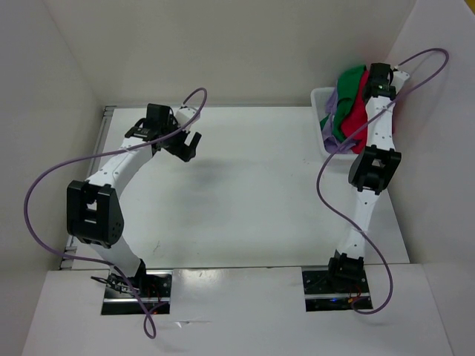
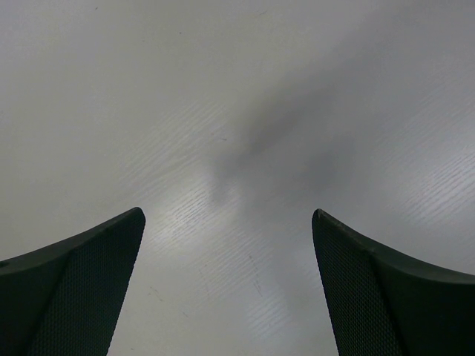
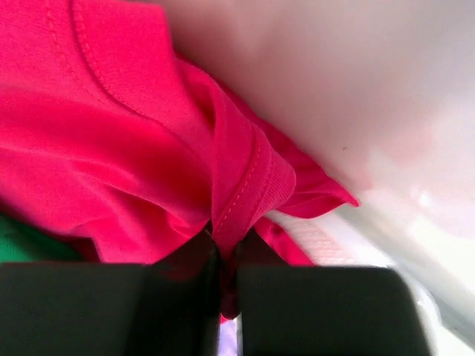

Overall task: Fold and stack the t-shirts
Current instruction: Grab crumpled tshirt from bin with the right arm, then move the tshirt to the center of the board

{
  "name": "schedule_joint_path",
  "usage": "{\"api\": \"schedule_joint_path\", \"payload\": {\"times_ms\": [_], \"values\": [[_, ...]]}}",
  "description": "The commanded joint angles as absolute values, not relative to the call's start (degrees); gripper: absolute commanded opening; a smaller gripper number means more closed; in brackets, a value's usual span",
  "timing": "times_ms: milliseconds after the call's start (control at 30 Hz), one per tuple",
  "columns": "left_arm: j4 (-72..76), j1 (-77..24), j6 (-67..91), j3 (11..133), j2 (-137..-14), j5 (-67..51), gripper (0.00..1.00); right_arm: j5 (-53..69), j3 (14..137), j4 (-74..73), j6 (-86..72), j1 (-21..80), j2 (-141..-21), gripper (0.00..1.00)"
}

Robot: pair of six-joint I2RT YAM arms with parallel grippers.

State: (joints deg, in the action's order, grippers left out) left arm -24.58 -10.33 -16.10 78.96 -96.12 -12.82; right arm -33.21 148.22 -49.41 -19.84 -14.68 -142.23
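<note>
Three t-shirts lie heaped in the white basket (image 1: pixel 320 100) at the back right: a red t-shirt (image 1: pixel 359 113), a green t-shirt (image 1: pixel 346 100) and a lavender t-shirt (image 1: pixel 329 119). My right gripper (image 3: pixel 228 248) reaches into the heap and is shut on a ribbed fold of the red t-shirt (image 3: pixel 133 148). A strip of green t-shirt (image 3: pixel 22 245) shows at the left of the right wrist view. My left gripper (image 1: pixel 187 142) hovers open over the bare table at the back left, its fingers (image 2: pixel 82 289) wide apart with nothing between them.
White walls enclose the table on the left, back and right. The basket's pale rim (image 3: pixel 415 222) runs close beside my right gripper. Purple cables loop from both arms.
</note>
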Motion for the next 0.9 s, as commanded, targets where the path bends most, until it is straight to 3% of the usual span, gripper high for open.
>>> {"api": "schedule_joint_path", "payload": {"times_ms": [0,167,500,633,733,833,867], "values": [[-25.31,-10.37,-15.12,81.12,-96.59,-13.97,1.0,-32.08,152.4,-50.36,-20.21,-14.59,-142.12,0.0],[-24.7,-10.37,-15.64,79.89,-94.75,-12.92,1.0,-32.86,152.93,-50.98,-20.21,-13.28,-135.63,0.0],[-23.03,-10.37,-15.64,76.9,-86.67,-11.78,1.0,-48.15,163.03,-46.94,-14.16,0.08,-117.8,0.0],[-22.42,-10.37,-15.64,74.89,-82.54,-10.55,1.0,-48.69,166.55,-46.32,-13.01,4.3,-112.51,0.0],[-21.8,-10.37,-15.64,73.48,-80.86,-10.02,1.0,-46.51,168.22,-44.82,-10.38,7.29,-109.0,0.0],[-20.22,-10.37,-13.8,72.95,-79.37,-8.27,1.0,-37.91,169.8,-42.73,-9.67,10.36,-106.1,0.0],[-20.21,-10.37,-13.28,72.95,-78.67,-6.96,1.0,-30.05,170.59,-42.11,-8.88,12.2,-105.56,0.0]]}}
